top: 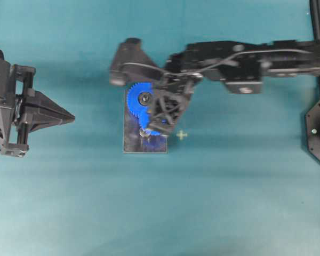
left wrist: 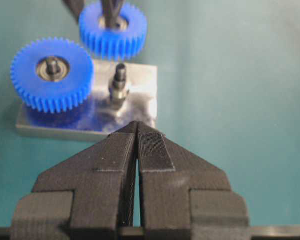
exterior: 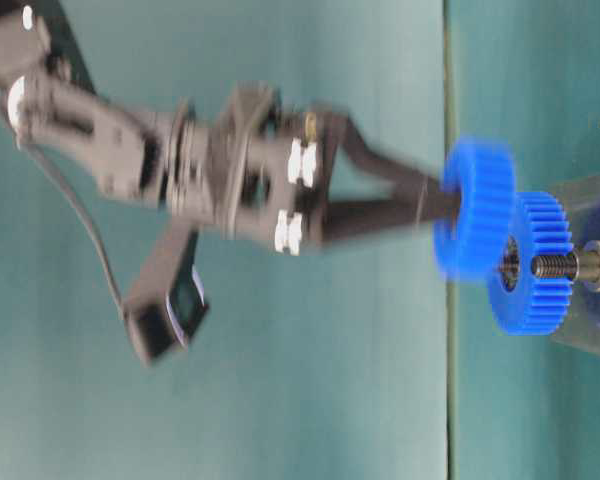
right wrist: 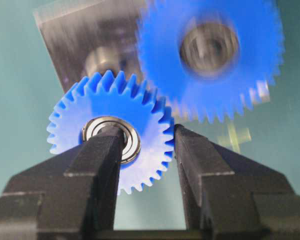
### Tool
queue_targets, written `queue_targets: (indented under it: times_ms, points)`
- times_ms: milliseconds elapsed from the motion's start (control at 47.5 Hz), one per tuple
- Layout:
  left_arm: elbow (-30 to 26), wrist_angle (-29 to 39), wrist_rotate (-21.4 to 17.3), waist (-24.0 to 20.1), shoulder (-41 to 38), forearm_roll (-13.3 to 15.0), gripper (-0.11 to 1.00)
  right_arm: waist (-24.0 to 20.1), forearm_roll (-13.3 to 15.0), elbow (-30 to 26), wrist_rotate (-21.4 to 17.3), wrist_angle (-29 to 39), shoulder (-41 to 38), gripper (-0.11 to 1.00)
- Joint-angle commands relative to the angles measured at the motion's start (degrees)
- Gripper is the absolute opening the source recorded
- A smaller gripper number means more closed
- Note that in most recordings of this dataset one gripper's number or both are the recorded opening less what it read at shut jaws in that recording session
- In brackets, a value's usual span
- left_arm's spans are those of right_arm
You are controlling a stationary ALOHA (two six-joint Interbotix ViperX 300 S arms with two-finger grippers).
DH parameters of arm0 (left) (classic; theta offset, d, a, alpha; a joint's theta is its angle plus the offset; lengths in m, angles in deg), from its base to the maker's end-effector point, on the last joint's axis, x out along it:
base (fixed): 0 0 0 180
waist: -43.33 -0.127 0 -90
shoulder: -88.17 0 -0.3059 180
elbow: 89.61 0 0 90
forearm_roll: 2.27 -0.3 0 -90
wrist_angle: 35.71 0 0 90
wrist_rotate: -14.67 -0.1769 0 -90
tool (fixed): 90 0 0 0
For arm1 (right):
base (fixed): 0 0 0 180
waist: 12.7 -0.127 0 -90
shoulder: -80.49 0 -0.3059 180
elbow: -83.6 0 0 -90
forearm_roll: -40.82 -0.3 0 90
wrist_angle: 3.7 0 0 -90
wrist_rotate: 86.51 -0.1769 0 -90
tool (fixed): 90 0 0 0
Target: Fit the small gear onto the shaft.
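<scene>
The small gear (right wrist: 110, 150), pinched in the right gripper (right wrist: 145, 150), should descend squarely, bore centred over the shaft (left wrist: 119, 85).

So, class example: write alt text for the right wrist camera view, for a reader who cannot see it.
The right gripper holds the small gear, one finger through its bearing centre, one outside its teeth. Behind, blurred, are the larger blue gear and the grey plate.
</scene>
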Motion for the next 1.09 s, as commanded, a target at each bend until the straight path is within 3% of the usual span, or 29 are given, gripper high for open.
queue_targets:
  times_ms: [0, 252, 1073]
  points:
    - [-0.5, -0.5, 0.5, 0.0, 0.0, -0.2, 0.00, -0.7, -0.2, -3.1, 0.5, 0.4, -0.4, 0.34]
    - [0.4, -1.7, 2.0, 0.1, 0.1, -0.2, 0.00, -2.3, -0.2, -5.9, 0.5, 0.6, -3.3, 0.34]
    - [1.1, -3.9, 2.1, 0.1, 0.4, -0.2, 0.00, -1.8, 0.4, -6.9, 0.4, 2.3, -5.6, 0.35]
